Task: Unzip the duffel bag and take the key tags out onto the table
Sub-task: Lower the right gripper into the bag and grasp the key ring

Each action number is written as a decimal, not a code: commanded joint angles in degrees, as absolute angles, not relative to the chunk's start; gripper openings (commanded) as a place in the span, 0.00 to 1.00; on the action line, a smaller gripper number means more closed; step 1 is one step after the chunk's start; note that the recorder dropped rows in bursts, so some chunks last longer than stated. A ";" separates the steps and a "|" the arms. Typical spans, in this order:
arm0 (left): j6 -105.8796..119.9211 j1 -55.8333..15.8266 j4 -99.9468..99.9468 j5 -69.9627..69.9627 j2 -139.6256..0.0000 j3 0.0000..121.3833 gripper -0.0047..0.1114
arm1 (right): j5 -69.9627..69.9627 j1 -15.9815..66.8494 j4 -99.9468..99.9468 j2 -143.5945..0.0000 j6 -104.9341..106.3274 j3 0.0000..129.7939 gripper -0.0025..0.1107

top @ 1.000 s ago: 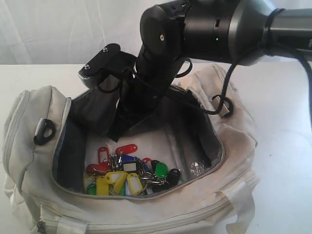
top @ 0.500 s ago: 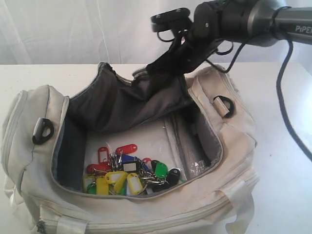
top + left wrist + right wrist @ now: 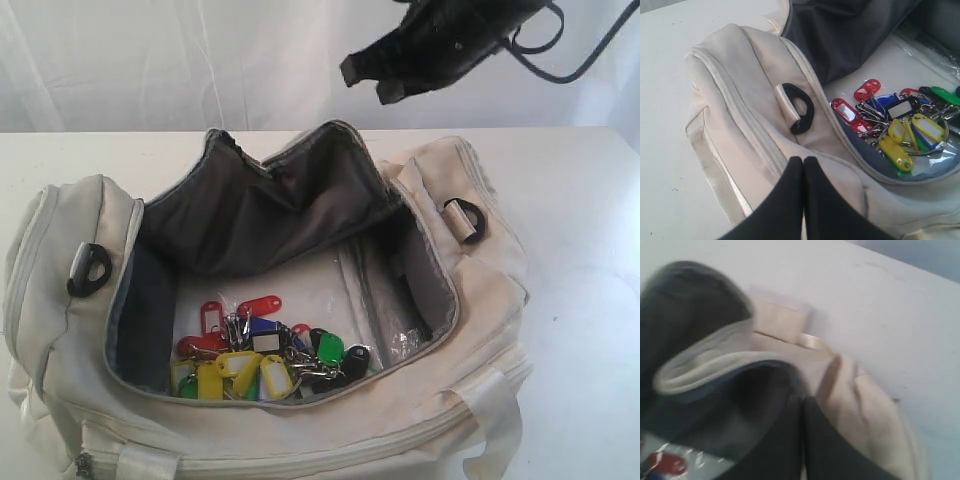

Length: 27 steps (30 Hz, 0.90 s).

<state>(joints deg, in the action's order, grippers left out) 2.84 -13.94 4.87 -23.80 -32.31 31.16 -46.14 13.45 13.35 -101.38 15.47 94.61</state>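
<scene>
Saw the duffel bag [image 3: 300,440] filling the lower two thirds of the exterior frame, lying on the table [image 3: 580,300]. Read its long axis as running left to right, right end a bit higher in frame, unzipped mouth facing up. Noted the dark lining [image 3: 260,215] standing up as a flap along the far edge. Spotted a black D-ring [image 3: 88,268] at the left end and a second D-ring [image 3: 466,218] at the right end. Found the key tags [image 3: 265,350] heaped on the clear base inside, lower centre of frame, close to the near wall: yellow nearest, red behind, blue, green and black mixed in.

Caught the right gripper [image 3: 365,84] at the top of frame, right of centre, well above the bag and clear of it. Had its tips aimed down-left and fingers pressed together with nothing between them.

Picked up the left gripper [image 3: 803,165] only in its wrist view. Fingers met tip to tip on nothing, hanging over the bag's end panel near the black D-ring.
</scene>
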 commanded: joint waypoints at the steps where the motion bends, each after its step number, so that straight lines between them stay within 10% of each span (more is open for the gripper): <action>1: 3.02 -14.12 5.30 -24.32 -32.07 30.70 0.04 | -64.63 18.98 26.72 -97.07 33.49 94.45 0.02; 13: 3.02 -14.12 5.30 -24.32 -32.07 30.70 0.04 | -47.77 38.14 7.95 -100.15 26.56 74.53 0.04; 22: 3.02 -14.12 5.56 -23.98 -32.07 30.70 0.04 | -46.31 37.57 8.01 -105.62 23.52 74.54 0.72; 27: 3.02 -14.12 5.56 -23.98 -32.07 30.70 0.04 | -44.38 37.68 7.86 -109.01 23.52 74.54 0.72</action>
<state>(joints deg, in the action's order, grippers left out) 2.84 -13.94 4.87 -23.80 -32.31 31.16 -45.69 37.84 8.18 -107.48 23.83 74.76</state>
